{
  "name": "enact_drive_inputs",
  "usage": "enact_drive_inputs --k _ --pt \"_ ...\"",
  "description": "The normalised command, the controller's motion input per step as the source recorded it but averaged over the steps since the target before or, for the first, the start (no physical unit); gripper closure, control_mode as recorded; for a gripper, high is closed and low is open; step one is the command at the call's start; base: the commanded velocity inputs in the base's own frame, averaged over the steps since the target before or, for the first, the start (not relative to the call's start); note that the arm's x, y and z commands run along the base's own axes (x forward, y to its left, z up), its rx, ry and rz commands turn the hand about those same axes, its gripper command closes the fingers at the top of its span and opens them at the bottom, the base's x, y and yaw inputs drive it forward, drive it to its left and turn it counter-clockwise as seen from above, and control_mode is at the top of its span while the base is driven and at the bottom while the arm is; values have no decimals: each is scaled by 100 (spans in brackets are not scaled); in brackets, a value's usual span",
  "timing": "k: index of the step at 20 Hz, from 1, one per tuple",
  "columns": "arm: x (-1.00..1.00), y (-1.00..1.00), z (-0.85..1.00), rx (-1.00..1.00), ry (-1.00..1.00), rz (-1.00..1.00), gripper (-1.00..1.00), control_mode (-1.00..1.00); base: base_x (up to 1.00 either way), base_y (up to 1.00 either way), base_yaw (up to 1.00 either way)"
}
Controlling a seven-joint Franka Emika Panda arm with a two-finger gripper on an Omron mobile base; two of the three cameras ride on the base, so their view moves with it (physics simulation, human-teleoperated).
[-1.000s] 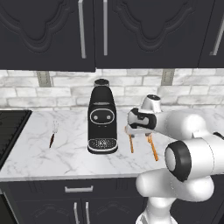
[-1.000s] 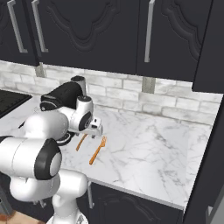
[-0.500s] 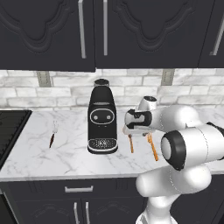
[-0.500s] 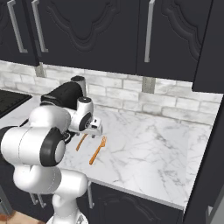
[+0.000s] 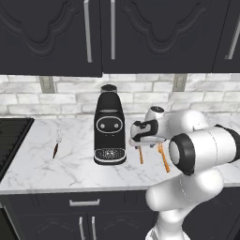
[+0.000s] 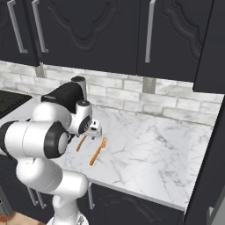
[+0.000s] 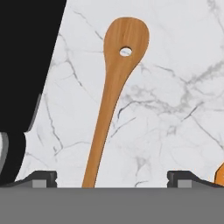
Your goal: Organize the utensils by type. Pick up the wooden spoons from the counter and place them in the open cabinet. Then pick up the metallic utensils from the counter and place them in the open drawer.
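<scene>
From the left base view, I've got the pincer (image 5: 140, 143) hanging low over the marble table (image 5: 42, 164), just right of the black coffee machine (image 5: 109, 126). Directly under it lies a wooden spoon (image 5: 140, 155), and just beside that to the right an orange utensil (image 5: 163, 158) that I take to be the orange fork. Way off on the left, well apart from the rest, sits the small silver fork with the dark handle (image 5: 56, 143). So at least three pieces are on the table and nothing's sorted yet, as far as I can see. All the upper cabinet doors (image 5: 51, 37) here look shut.

Right base view, same story from the other side: pincer (image 6: 92, 132) above the wooden spoon (image 6: 81, 143), orange fork (image 6: 98, 151) lying next to it, prongs toward the wall. I can't spot an open drawer or open cabinet from here.

Hand view: I'm looking straight down at the wooden spoon (image 7: 110, 96), slim handle, a small hole in its bowl, lying flat between my fingertips (image 7: 41, 178). The jaws stand wide apart with nothing gripped. A sliver of orange (image 7: 220, 175) peeks in at the right edge.

My read: I'm basically at step one, lining up the first spoon grab; everything else is left to do.
</scene>
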Motion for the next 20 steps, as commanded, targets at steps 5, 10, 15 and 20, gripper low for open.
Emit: enact_drive_inputs --k 5,10,15,20 --pt "20 1 -21 -1 0 0 -100 -100 0 0 0" --pt "22 1 -14 0 0 0 -100 -100 0 0 0" --pt "21 0 -12 0 0 0 -100 -100 0 0 0" --pt "20 1 -15 0 0 0 -100 -100 0 0 0"
